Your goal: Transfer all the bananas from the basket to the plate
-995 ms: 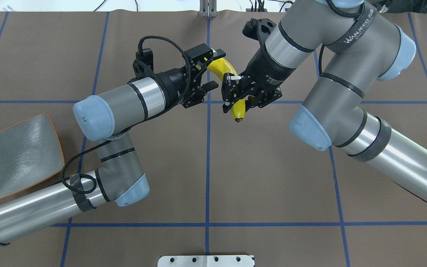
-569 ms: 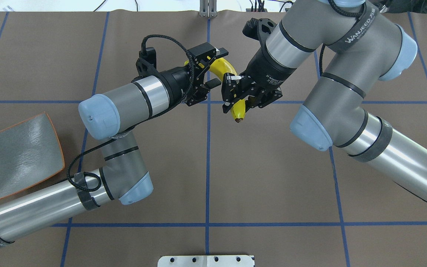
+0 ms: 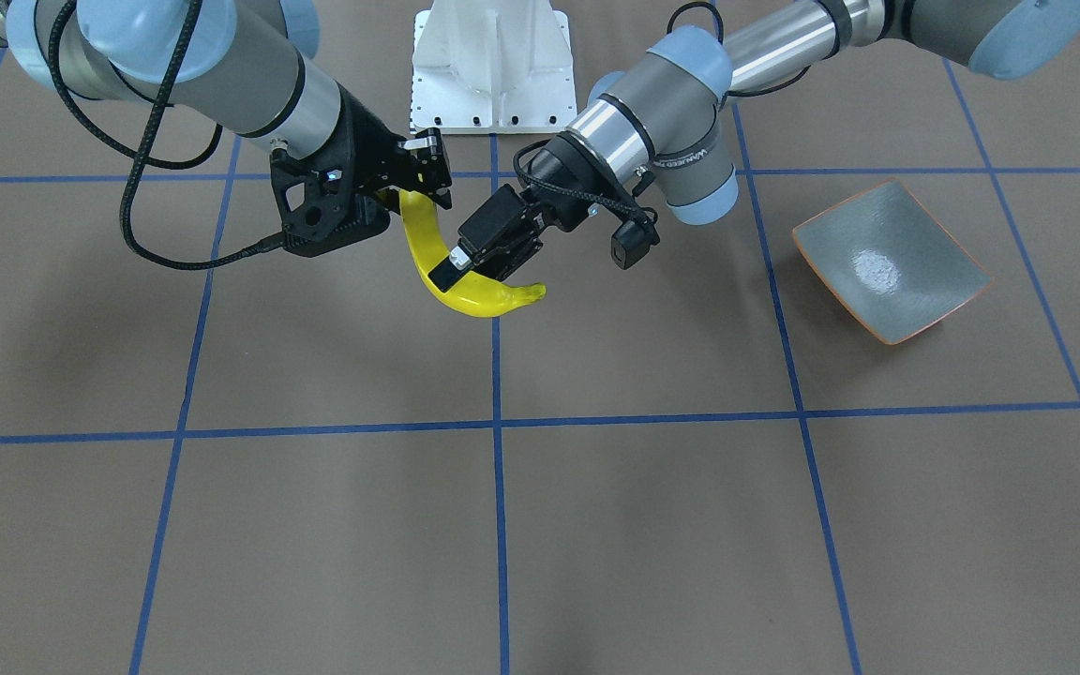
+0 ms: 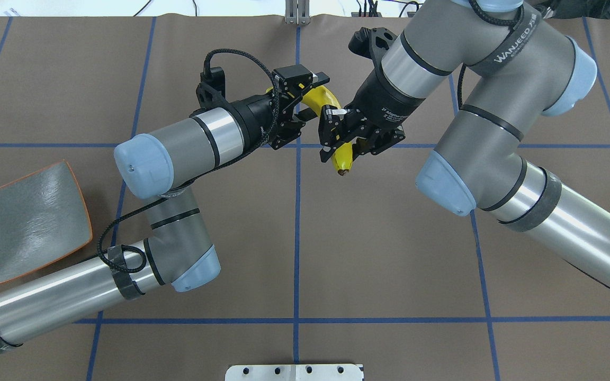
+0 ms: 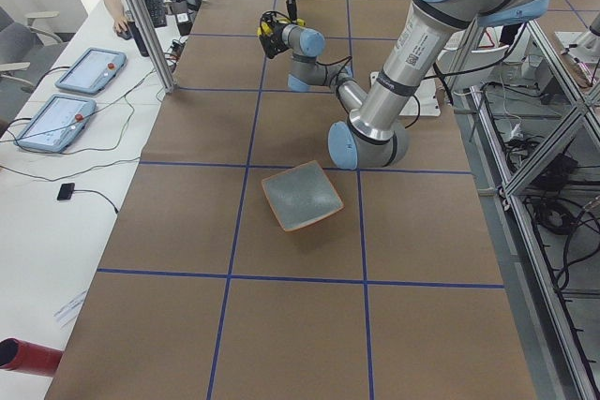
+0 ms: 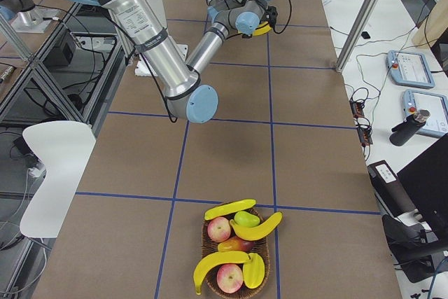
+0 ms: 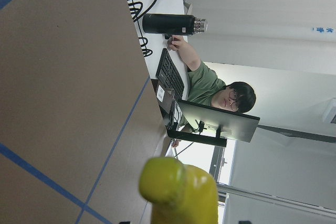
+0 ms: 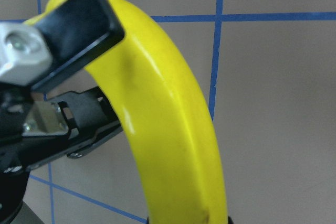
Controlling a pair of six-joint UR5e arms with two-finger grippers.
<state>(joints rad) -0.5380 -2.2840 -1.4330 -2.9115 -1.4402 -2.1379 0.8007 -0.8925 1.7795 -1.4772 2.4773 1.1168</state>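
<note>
Over the bench's far middle: a bright yellow curved banana [image 4: 322,100] hangs in the air between the two arms, clear of the brown bench with blue grid lines [image 4: 389,238].
Right hand [image 4: 343,139]: clamped on the banana's nearer half, with the dark tip poking out below it.
Left hand [image 4: 310,97]: a second ago its fingers stood wide around the banana's far end. Now the arm has pushed in and they have narrowed to either side of the fruit. The right wrist view shows one pad against the outer curve; I cannot tell whether the other one bears on it.
Meaning: a hand-over looks about midway. The right hand should let go only once the left grip is sure, or the fruit may drop.
Plate: the squarish grey-green glazed plate with an orange-brown rim [image 4: 29,222] sits at the bench's left end. It holds no banana and is well apart from the hands.
Basket: the woven basket [image 6: 205,250] at the right end holds at least three more bananas among apples, so most of the task remains.
Edges: the exchange happens near the far edge, where a metal bracket [image 4: 297,13] stands.
Open room: only the left arm and brown surface show between the hands and the plate. The left arm's elbow [image 4: 141,166] hangs just beside the plate, which is likely the tightest spot.
</note>
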